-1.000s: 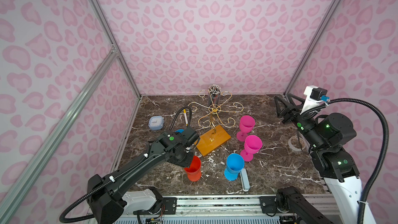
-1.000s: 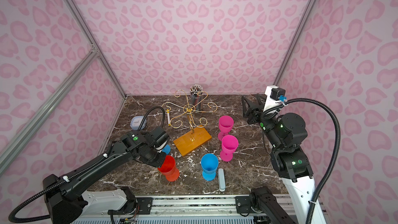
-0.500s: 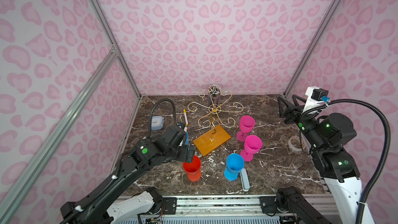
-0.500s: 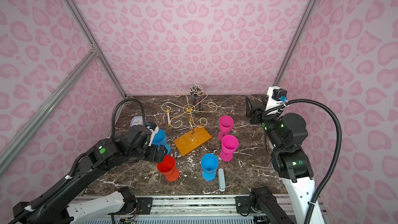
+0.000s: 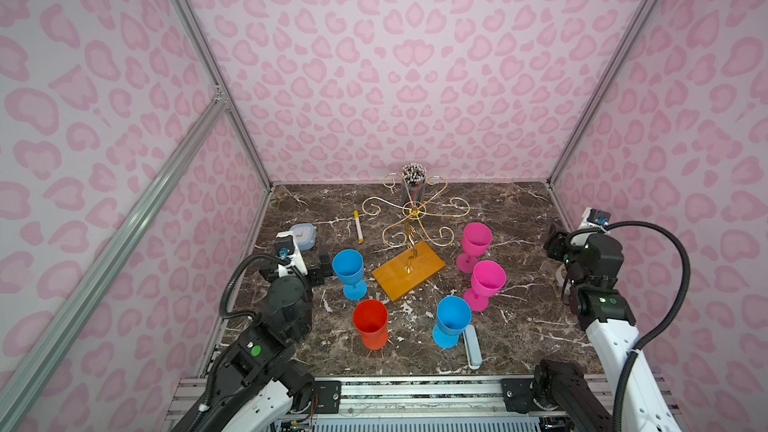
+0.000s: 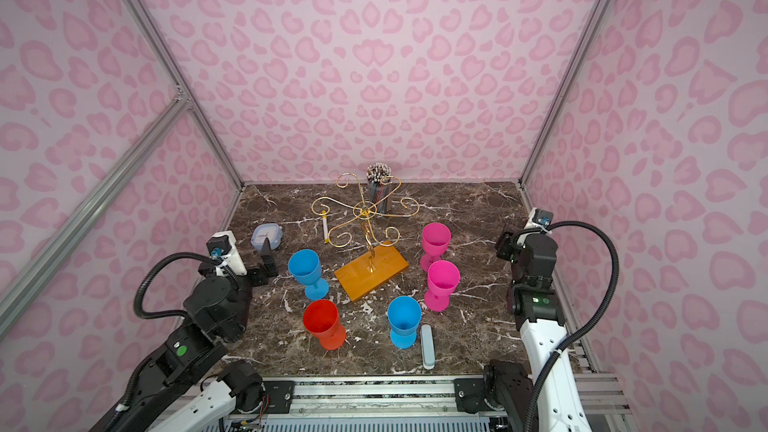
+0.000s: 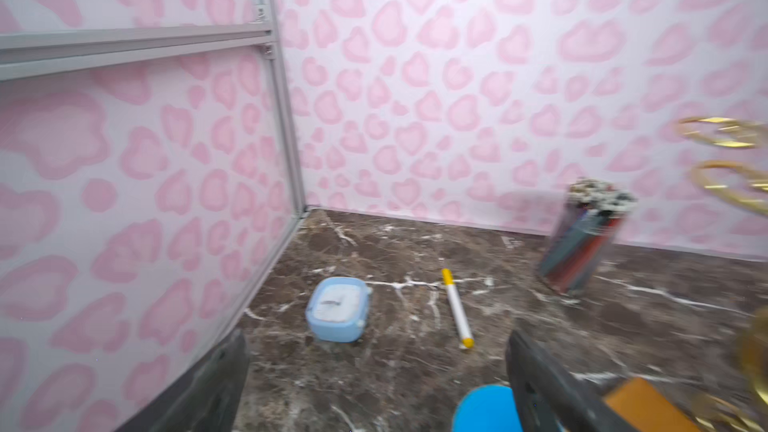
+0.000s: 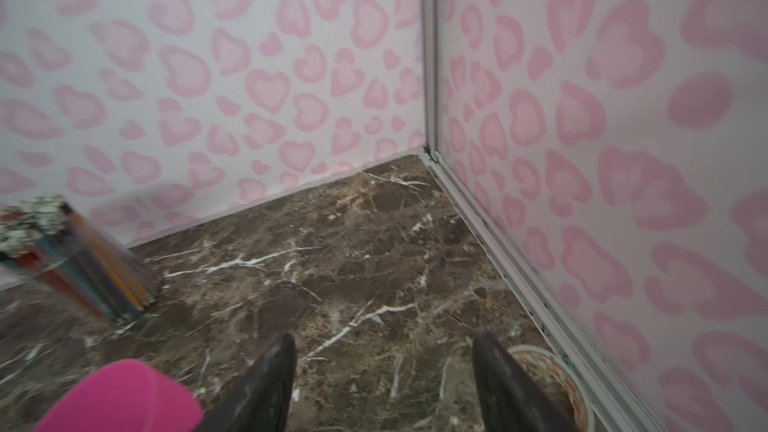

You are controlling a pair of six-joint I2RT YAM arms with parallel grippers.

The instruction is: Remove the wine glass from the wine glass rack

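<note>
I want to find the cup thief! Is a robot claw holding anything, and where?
Nothing is held. The left claw and the right claw are both open and empty. The blue wine glass nearby stands on its own.

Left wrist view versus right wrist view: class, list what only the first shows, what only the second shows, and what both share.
Only the left wrist view: a pale blue box, a white marker, a blue wine glass and part of the wine glass rack. Only the right wrist view: a pink wine glass and a patterned ring. Both: the cup of pencils, the marble table and pink walls.
</note>
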